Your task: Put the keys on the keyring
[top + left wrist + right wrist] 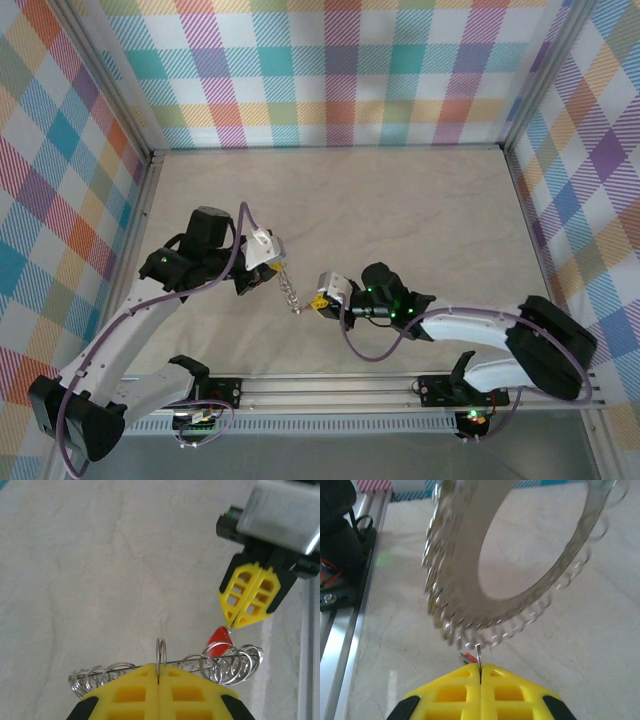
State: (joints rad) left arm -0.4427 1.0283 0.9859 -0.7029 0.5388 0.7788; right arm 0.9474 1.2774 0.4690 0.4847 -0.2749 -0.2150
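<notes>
From above I saw both arms reaching in toward the middle of the counter (400,200), nearer its front edge than its back. The left tool (276,266) and the right tool (316,303) were both closed. The keyring (290,291) ran edge-on between them, meeting each tip. What the right tip pinched was too small to make out.

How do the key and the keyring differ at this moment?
The key is red-headed and tiny; the keyring is silvery, far larger and fringed with small loops. The right gripper pinches something too small to make out; the left gripper pinches one loop of the keyring. Both grippers' jaws are shut, close together.
</notes>
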